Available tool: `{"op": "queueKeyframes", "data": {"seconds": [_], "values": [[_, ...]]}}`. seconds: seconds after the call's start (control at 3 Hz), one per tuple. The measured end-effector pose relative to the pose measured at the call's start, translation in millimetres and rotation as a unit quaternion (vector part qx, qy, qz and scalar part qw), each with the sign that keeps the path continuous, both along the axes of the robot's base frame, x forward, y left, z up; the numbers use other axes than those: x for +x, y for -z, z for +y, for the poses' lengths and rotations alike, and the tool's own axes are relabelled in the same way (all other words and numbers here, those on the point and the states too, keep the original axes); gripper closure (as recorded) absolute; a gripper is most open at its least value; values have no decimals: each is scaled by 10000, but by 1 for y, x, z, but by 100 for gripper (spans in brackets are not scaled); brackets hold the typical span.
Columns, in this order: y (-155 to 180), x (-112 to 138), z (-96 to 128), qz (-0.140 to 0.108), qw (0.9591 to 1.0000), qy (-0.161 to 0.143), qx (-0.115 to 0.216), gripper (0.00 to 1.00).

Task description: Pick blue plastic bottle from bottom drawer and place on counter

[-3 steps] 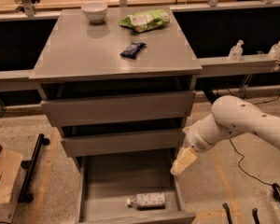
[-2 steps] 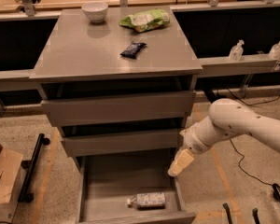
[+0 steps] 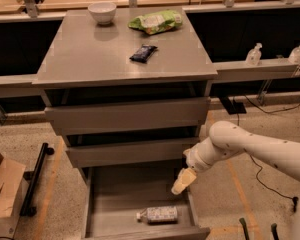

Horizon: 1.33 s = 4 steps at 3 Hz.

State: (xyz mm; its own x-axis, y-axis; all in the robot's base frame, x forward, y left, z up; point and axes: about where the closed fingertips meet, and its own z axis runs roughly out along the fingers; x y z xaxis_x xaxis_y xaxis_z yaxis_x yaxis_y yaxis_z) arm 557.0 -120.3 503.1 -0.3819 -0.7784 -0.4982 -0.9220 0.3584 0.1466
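Note:
The blue plastic bottle (image 3: pixel 158 214) lies on its side in the open bottom drawer (image 3: pixel 102 204), near its front, white cap pointing left. My gripper (image 3: pixel 182 181) hangs on the white arm at the drawer's right edge, above and a little right of the bottle, apart from it. The grey counter (image 3: pixel 90 54) tops the cabinet, above two upper drawers.
On the counter are a white bowl (image 3: pixel 102 11), a green snack bag (image 3: pixel 156 21) and a dark packet (image 3: pixel 143 53). Pump-top bottles (image 3: pixel 253 54) stand on a ledge at right. A cardboard box (image 3: pixel 2 191) and a black stand (image 3: pixel 35 179) are on the floor at left.
My gripper has drifted slightly left and down, closer over the drawer's right side. The bottle has not moved.

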Motion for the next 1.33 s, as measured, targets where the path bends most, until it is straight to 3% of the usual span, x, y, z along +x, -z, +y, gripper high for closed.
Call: {"op": "queueKeyframes", "data": {"seconds": [0.33,0.67,1.33], "values": [[64,16,16,262,9996,108,-24,0],[65,14,16,278,9996,105,-20,0],[120,22,19,78,9997,86,197,0]]}}
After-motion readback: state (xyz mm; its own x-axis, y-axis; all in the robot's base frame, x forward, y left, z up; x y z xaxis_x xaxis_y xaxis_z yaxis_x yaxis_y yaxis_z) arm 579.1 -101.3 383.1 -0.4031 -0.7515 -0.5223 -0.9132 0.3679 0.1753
